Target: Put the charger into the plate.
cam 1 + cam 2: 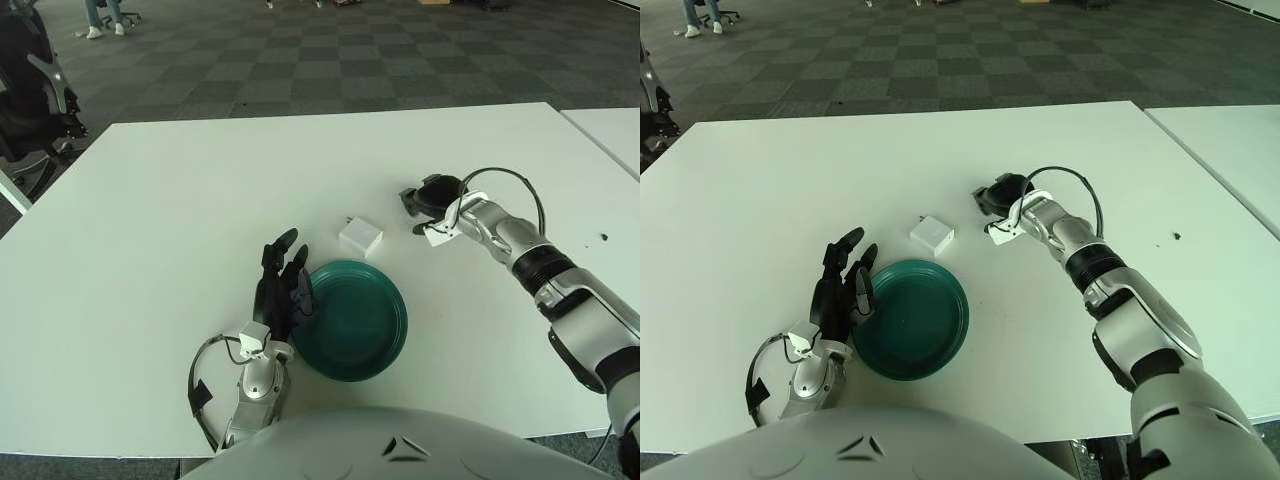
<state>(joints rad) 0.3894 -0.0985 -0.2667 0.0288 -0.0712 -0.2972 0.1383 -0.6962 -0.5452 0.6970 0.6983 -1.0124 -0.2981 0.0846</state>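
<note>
the right hand (432,195) shows at about 2 o'clock from the plate, its dark fingers (418,197) bunched loosely toward the left and holding nothing, with clear white surface between them and the charger; whether the hand touches the surface cannot be told. a black cable (500,178) loops over its wrist, and the silver and black forearm (530,262) runs back toward 4 o'clock to the lower right edge of the view. the left hand (280,290) shows at the plate's 9 o'clock edge, its black fingers (285,262) extended and slightly spread, pointing toward 12 o'clock and gripping nothing; the innermost ones overlap the plate's left rim in the view, though contact cannot be confirmed. its wrist, with a black cable loop (205,390), trails down toward 6 o'clock. the charger (360,236), a small white block with its prongs toward 11 o'clock, lies flat on the surface just beyond the plate's rim at 12 o'clock, apart from the plate and from both hands, between the two hands. the plate (385,330), dark green and round, sits upright on the white surface (180,200) with nothing in it. beyond the far edge of the surface lies a grey checkered carpet floor (330,60), and a black chair (30,90) stands at 10 o'clock.
</note>
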